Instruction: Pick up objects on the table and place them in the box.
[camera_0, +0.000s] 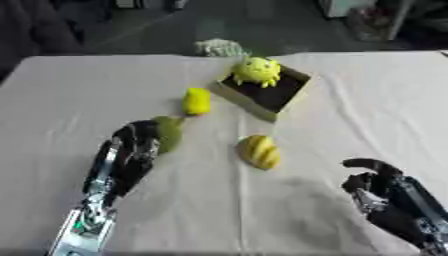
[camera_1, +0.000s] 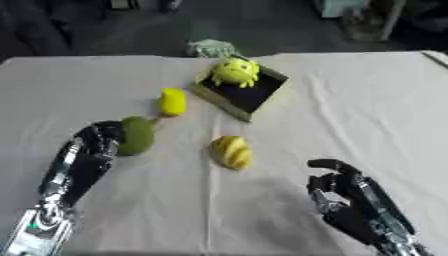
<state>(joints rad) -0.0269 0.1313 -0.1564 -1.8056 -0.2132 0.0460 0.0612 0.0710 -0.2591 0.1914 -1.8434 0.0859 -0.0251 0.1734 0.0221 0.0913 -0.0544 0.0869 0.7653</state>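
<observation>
A: Left eye view: left hand (camera_0: 131, 150) curled against one green fruit (camera_0: 167, 133) on counter (camera_0: 52, 100). One box (camera_0: 278, 95) holds one spiky yellow toy (camera_0: 257, 70).

B: Right eye view: right hand (camera_1: 346, 192) curled, holding nothing. Two yellow fruits: oblong (camera_1: 172, 101), ridged (camera_1: 232, 152).

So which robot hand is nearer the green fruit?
The left robot hand: it sits right against the green fruit. The right robot hand is far off, near the table's lower right.

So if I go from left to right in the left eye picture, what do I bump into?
Left hand → green fruit → small yellow fruit → ridged yellow fruit → right hand. The box, with a spiky yellow toy in it, sits farther back.
</observation>
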